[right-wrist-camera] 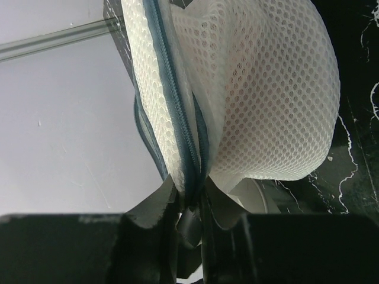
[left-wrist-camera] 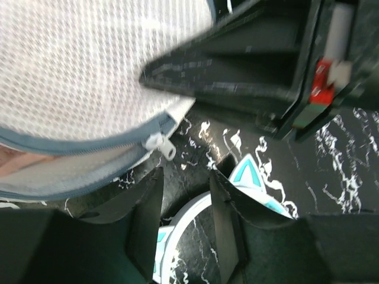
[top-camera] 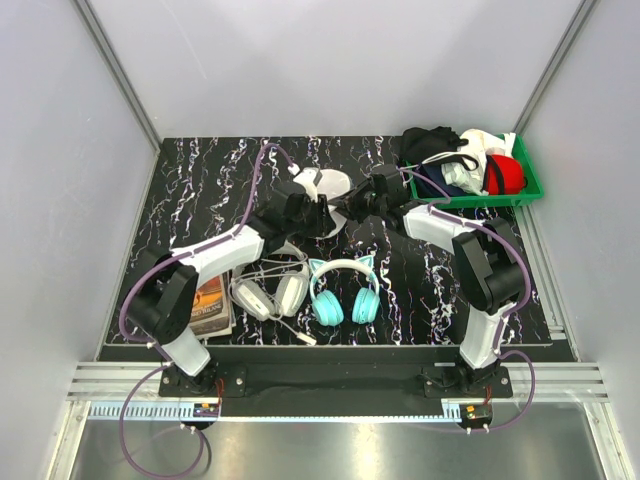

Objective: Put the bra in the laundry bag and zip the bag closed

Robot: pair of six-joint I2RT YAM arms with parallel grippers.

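The laundry bag point(top-camera: 333, 184), a white mesh dome with a grey-blue zipper, is at mid-table between my two grippers. My right gripper point(right-wrist-camera: 192, 190) is shut on the bag's zippered rim point(right-wrist-camera: 177, 112) and holds it on edge. My left gripper point(left-wrist-camera: 186, 175) hovers open just below the bag, with nothing between its fingers. The white zipper pull point(left-wrist-camera: 160, 144) hangs a little beyond the left fingertips. Left of the pull the zipper gapes, and a sliver of the pale pink bra point(left-wrist-camera: 13, 161) shows inside. In the top view the bra is hidden.
Teal cat-ear headphones point(top-camera: 345, 290) and white-grey headphones point(top-camera: 270, 292) lie near the front, under the left arm. A book point(top-camera: 210, 305) lies at the front left. A green bin point(top-camera: 528, 180) with black, white and red garments stands at the back right.
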